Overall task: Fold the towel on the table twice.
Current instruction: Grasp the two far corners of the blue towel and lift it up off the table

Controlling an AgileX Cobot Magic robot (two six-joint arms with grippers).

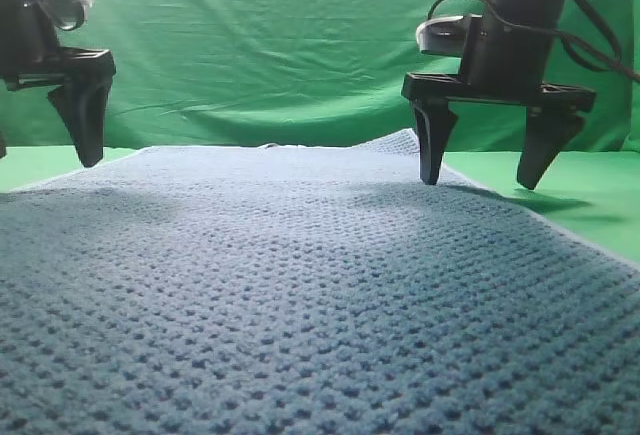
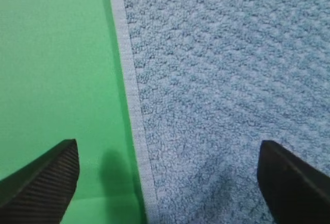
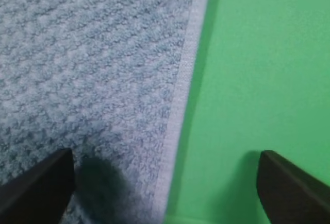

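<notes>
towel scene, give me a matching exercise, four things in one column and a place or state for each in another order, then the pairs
Things:
1. towel
2. table
3. left gripper
4. right gripper

Places or states:
A. open, straddling the towel's right edge trim
B. smooth bright green, showing on both sides of the cloth
C. spread out, blue-grey waffle weave
D. open, one finger over the green cover, the other over the towel's left side

Pairs: 1-C, 2-B, 3-D, 4-A

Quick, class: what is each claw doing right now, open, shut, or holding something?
Left claw: open, holding nothing, straddling the towel edge.
Right claw: open, holding nothing, above the towel's right edge.
</notes>
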